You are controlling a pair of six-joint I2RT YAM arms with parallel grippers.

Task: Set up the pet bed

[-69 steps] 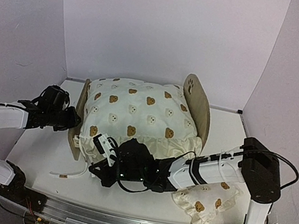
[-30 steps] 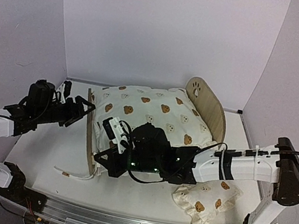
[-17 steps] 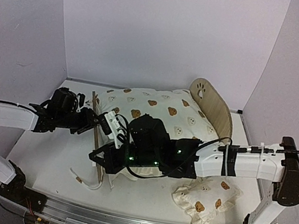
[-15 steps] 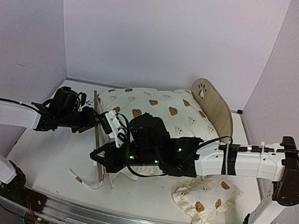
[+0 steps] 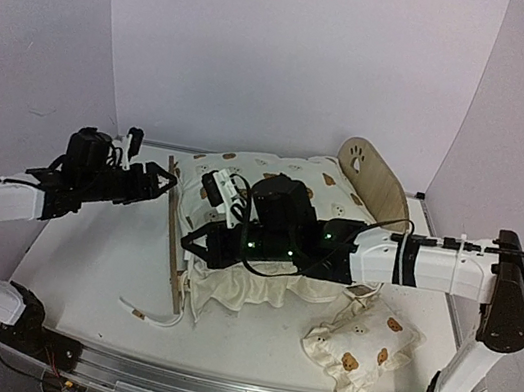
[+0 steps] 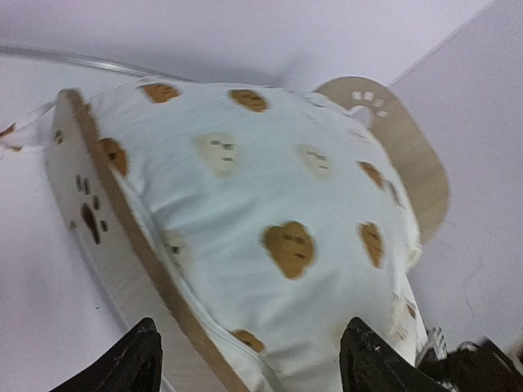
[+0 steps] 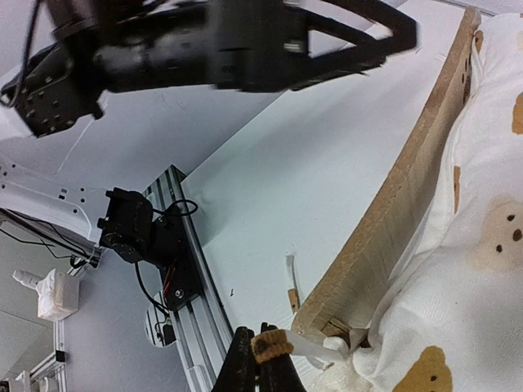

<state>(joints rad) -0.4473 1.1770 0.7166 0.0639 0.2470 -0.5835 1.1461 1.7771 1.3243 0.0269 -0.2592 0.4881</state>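
— Where is the pet bed (image 5: pixel 175 247) from your side?
— It stands straight in front of my left gripper (image 6: pixel 252 347). Its footboard (image 6: pixel 90 204) is the part nearest to me, and the edge of it runs down between my two fingertips (image 6: pixel 143 355). I cannot tell if it touches them. Behind the footboard the bear-print cushion (image 6: pixel 270 188) fills the frame, and the headboard (image 6: pixel 409 155) with the paw cutout is at the far end, to my upper right.
— And that gripper itself?
— It is spread wide and holds nothing.
— What about the other one?
— My right gripper (image 7: pixel 261 349) has its fingers pressed together, and they pinch the brown end of a cream tie (image 7: pixel 315 347). The tie goes from my fingertips to the lower corner of the footboard, just ahead and a little to the right. The wood edge rises away from there, with the cushion lying against its right side.
— Anything else near?
— A small pillow (image 5: pixel 357 347) lies on the table (image 5: pixel 89 257) under my right arm, apart from the bed.
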